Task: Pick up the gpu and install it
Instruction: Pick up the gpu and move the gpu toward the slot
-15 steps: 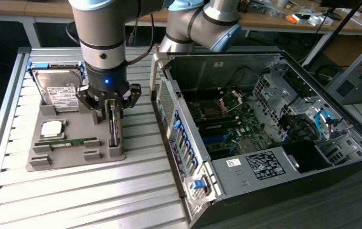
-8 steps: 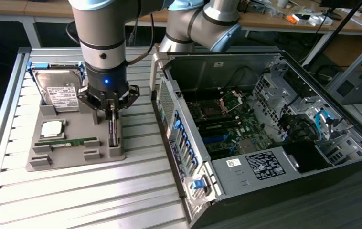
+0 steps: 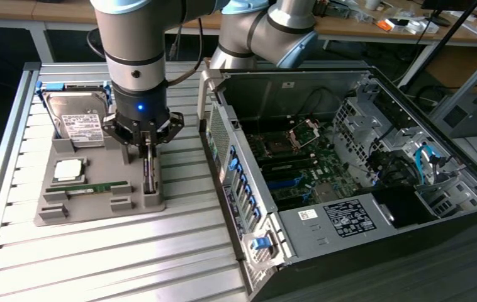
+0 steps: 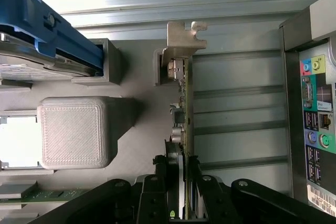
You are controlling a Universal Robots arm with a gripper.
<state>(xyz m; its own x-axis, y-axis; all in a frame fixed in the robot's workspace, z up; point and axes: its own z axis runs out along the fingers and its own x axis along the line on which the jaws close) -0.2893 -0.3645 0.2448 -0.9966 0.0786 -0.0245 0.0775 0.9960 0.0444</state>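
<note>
The pincer [image 3: 146, 146] [image 4: 181, 165] hangs straight down over the grey holder [image 3: 95, 211] [image 4: 73, 129] and is closed narrowly on the gpu [image 3: 148, 171] [image 4: 185, 103]. The card stands on its edge in the holder's slot, directly between the fingers [image 4: 171, 167], which press on its two faces. From the grip it runs out beyond the fingertips to its silvery bracket [image 4: 181, 40] at the far end. The hard drive [image 3: 75, 116] [image 4: 26, 61] and the RAM stick [image 3: 87, 187] lie on one side of the pincer, and the open computer case [image 3: 348, 157] [image 4: 315, 103] stands on the other.
</note>
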